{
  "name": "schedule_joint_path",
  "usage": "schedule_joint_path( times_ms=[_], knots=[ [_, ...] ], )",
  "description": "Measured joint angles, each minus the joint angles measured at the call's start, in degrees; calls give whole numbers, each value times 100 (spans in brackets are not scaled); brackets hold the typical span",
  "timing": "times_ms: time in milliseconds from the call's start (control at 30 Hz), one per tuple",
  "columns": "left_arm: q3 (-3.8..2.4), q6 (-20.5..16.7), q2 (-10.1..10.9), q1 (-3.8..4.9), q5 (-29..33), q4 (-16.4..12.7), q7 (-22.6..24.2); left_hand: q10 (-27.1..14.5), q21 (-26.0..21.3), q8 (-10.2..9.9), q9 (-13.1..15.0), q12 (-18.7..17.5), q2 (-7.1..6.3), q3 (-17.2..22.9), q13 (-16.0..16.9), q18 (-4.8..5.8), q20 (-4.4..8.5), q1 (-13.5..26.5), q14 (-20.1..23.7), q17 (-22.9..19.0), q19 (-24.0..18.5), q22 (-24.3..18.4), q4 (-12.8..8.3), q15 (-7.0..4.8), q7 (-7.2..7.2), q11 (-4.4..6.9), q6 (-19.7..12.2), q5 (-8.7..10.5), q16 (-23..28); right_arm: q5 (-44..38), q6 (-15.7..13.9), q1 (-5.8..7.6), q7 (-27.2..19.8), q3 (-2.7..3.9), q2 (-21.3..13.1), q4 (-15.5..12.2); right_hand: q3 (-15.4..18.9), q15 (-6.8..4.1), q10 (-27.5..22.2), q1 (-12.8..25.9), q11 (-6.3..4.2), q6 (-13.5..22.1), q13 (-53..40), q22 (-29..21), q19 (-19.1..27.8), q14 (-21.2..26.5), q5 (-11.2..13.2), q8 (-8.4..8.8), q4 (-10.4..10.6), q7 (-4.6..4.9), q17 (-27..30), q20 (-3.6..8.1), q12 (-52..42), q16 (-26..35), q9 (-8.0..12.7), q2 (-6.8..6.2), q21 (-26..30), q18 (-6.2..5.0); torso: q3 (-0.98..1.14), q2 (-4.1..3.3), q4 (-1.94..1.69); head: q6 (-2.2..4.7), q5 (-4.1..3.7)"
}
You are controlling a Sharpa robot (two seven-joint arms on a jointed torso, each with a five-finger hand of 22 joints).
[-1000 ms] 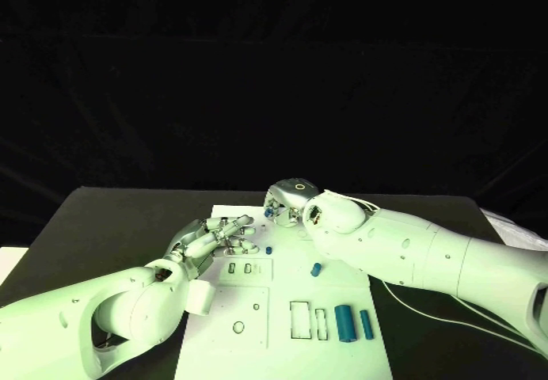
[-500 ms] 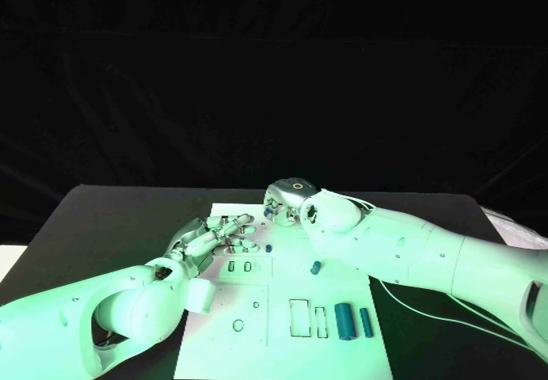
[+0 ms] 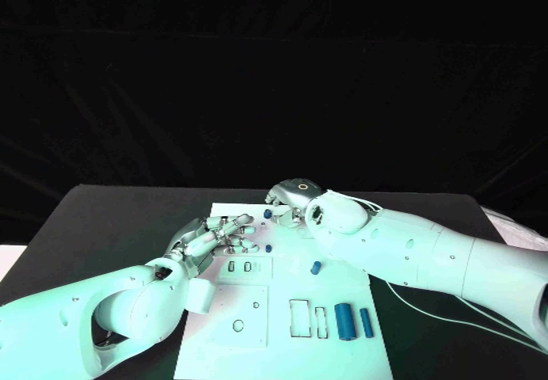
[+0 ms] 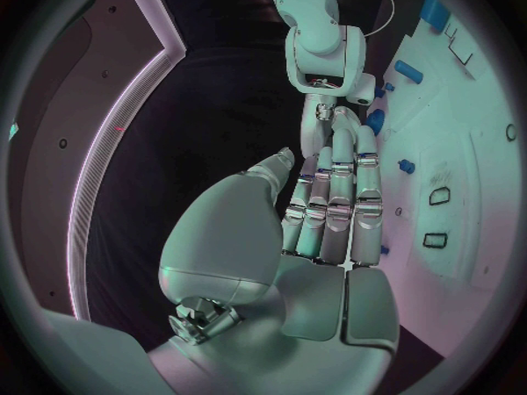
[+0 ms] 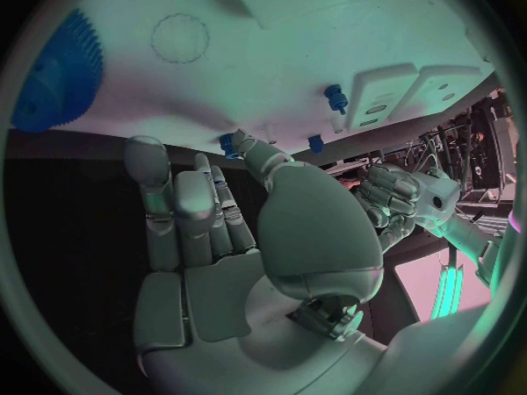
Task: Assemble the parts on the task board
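Observation:
The white task board (image 3: 286,348) lies in the middle of the black table. My left hand (image 3: 217,237) hovers over the board's left edge, fingers straight and side by side, holding nothing (image 4: 329,211). My right hand (image 3: 288,210) is at the board's far edge, mostly hidden behind its wrist. Its fingers are partly curled (image 5: 220,228), and the thumb tip is right beside a small blue part (image 5: 228,142) (image 3: 268,213); I cannot tell if they touch. Other small blue parts (image 3: 268,248) (image 3: 317,267) stand mid-board. Two long blue parts (image 3: 344,321) (image 3: 367,323) lie near the front right.
A blue gear (image 5: 55,70) and a blue peg (image 5: 333,96) sit on the board (image 5: 329,26) near my right hand. Rectangular slots (image 3: 300,319) and oval holes (image 3: 240,267) mark the board. A thin cable (image 3: 394,297) hangs under my right arm.
My right hand has drawn slightly to the right, and the small blue part at the board's far edge now shows more fully. My left hand has barely moved.

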State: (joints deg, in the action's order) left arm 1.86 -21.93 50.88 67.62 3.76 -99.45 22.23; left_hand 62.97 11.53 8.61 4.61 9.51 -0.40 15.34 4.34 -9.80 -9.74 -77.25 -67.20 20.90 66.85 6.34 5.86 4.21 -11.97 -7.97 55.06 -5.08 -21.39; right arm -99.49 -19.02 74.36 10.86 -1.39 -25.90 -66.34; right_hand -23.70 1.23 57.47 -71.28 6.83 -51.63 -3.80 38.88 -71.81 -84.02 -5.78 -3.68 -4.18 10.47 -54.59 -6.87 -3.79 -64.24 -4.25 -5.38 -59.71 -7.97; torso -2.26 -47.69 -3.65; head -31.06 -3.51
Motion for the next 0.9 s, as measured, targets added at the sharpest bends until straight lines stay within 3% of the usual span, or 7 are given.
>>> schedule_joint_path(
  times_ms=[233, 367, 433, 533, 600, 733, 900],
  knots=[
    [0, 0, 51, 0, 1, -2, -3, 0, 0, 0, 0, 0, 0, 0, 0, 1, 0, 0, 0, -1, 0, 0, 0, 0, 0, 0, 0, 0, 0, 107, -96, 24, 10, 80, -842, -928, 95, 0, 444, 0, -80, -315, -81, 200, -37, 0, -88, -73, 63, -75, -68, 10, -287, -42, -74, 0, -139, 0, 15, 1, 40, 16, 11],
    [0, 0, 70, 0, 1, -8, -5, 0, 0, 0, -1, 0, 0, 26, -5, 1, 0, 0, 0, 6, 0, 0, -27, 0, 0, 0, 0, 0, -26, 324, -96, 73, 44, 129, -1449, -1491, 110, -116, 1135, 0, -187, -408, -245, 815, -325, -9, -88, -73, 160, -126, -557, 89, -622, -453, -91, 0, -556, -1, 23, 14, 76, 19, 22],
    [0, 0, 76, 0, 1, -10, -6, 0, 0, 0, -1, 0, 0, 26, -5, 1, 0, 0, 0, 7, 0, 0, -27, 0, 0, 0, 0, 0, -26, 495, -70, 99, 82, 144, -1731, -1684, 176, -182, 1431, 68, -208, -420, -386, 1081, -434, 8, -156, -73, 225, -136, -792, 143, -831, -651, -93, -68, -736, -1, 27, 23, 95, 19, 23],
    [0, 0, 82, 0, 2, -13, -6, 0, 0, 0, -1, 0, 1, 26, -5, 1, 0, 0, 0, 6, 0, 0, -27, 0, 0, 0, 0, 0, -26, 728, 14, 111, 155, 149, -1987, -1812, 461, -293, 1893, 147, -364, -388, -896, 1560, -612, -2, -384, -73, 354, -216, -1139, 274, -1421, -946, -93, -247, -1068, 136, 37, 34, 126, 15, 24],
    [1, 0, 83, 0, 2, -13, -6, 0, 0, 0, -1, 0, 1, 26, -5, 1, 0, 0, 0, 6, 0, 0, -27, 0, 0, 0, 0, 0, -26, 845, 89, 111, 199, 149, -2077, -1836, 729, -330, 1733, 103, -455, -357, -1590, 1862, -682, -1, -468, -61, 525, -248, -1384, 332, -2040, -1162, -93, -288, -1279, 135, 44, 40, 142, 12, 24],
    [1, 0, 83, 0, 3, -14, -7, 0, 0, 0, -1, 0, 1, 26, -5, 1, 0, -1, 0, 6, 0, 0, -27, 0, 0, 0, 0, 0, -26, 1040, 277, 110, 290, 150, -2194, -1805, 1130, -330, 1224, -81, -392, -272, -3460, 2244, -740, -1, -533, -61, 892, -222, -1736, 287, -3688, -1458, -104, -233, -1544, 226, 59, 48, 162, 2, 24],
    [1, 0, 83, 0, 4, -15, -8, 0, 0, 0, -1, 0, 1, 26, -5, 1, 0, -1, 0, 5, 0, 0, -27, 0, 0, 0, 0, 0, -26, 1178, 469, 99, 367, 150, -2184, -1675, 1200, -308, 1198, -160, -380, -271, -4005, 2351, -755, 21, -555, -61, 1015, -222, -1828, 272, -4126, -1528, -116, -215, -1609, 226, 61, 48, 166, -2, 20]
  ],
)
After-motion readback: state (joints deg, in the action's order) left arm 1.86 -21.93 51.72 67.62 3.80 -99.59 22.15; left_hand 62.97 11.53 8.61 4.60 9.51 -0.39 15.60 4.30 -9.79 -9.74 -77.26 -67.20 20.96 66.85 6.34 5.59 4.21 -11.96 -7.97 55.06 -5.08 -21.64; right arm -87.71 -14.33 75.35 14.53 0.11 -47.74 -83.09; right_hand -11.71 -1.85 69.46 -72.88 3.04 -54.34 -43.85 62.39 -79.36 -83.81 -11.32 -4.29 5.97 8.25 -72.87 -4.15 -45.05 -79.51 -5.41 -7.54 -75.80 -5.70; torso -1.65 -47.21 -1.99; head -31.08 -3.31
